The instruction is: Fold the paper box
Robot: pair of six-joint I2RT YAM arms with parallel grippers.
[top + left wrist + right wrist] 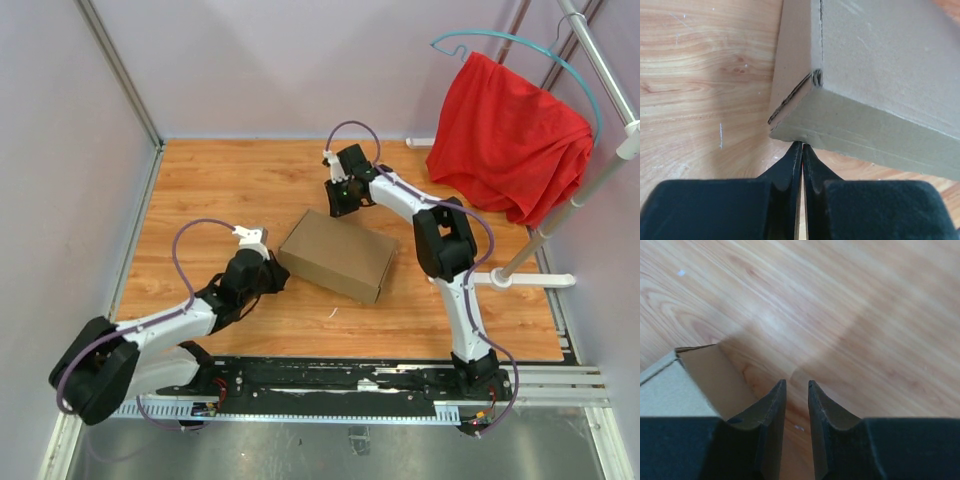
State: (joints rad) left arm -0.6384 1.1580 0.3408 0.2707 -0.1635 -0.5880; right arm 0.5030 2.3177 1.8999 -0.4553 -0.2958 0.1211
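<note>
The paper box (338,255) is a plain brown cardboard box, folded shut, lying flat in the middle of the wooden table. My left gripper (280,275) is at the box's left corner. In the left wrist view its jaws are shut with nothing between them, and the tips (802,145) touch the box's near corner (880,75). My right gripper (338,208) is at the box's far corner. In the right wrist view it (796,382) is slightly open and empty, over bare wood, with the box's corner (670,390) to its left.
A red cloth (510,135) hangs on a teal hanger from a white rack at the back right, whose foot (520,280) rests on the table's right side. Grey walls close the left and back. A black rail (350,380) runs along the near edge.
</note>
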